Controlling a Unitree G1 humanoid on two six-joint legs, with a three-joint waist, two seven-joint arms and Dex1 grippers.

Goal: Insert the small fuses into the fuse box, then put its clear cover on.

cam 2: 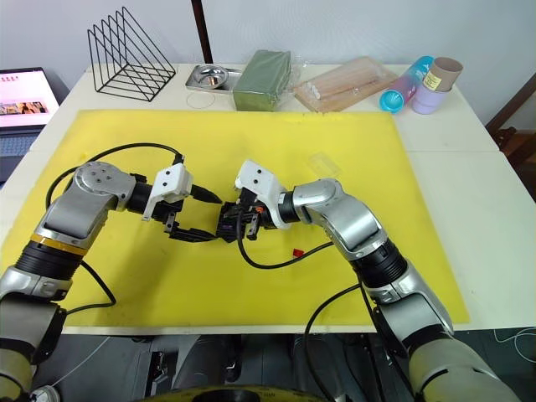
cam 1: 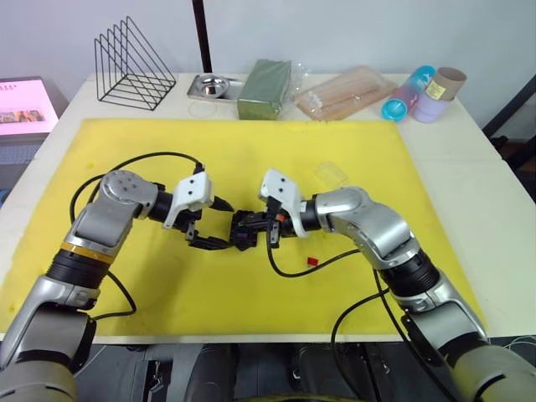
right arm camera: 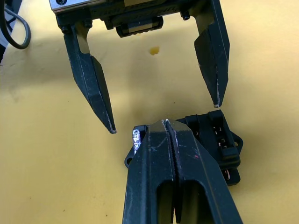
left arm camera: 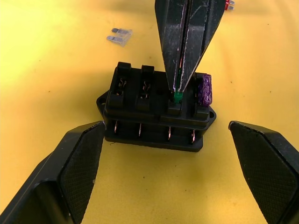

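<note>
Fuse insertion is under way: the right end effector (left arm camera: 183, 86), pinched on the green fuse (left arm camera: 177, 96), presses it into the fuse box (left arm camera: 156, 109) beside the seated purple fuse (left arm camera: 204, 90). The left end effector (right arm camera: 161, 116) stands spread around the box. Next, it likely needs pushing home, then the pale fuse (left arm camera: 119, 36) and red fuse (cam 1: 311, 261) fetching.

**Fuse box half filled, cover lying apart**

The fuse box (left arm camera: 156, 112), a black block with four slots in a row, sits flat on the yellow mat between the two grippers. The purple fuse (left arm camera: 204, 90) stands seated in an end slot. Next to it the green fuse (left arm camera: 177, 96) stands in its slot, pinched at the right gripper's tips. The pale fuse (left arm camera: 119, 37) lies flat just beyond the box, the red fuse (cam 1: 311, 261) beside the right forearm. The clear cover (cam 1: 331, 174) rests well beyond that arm.
</note>
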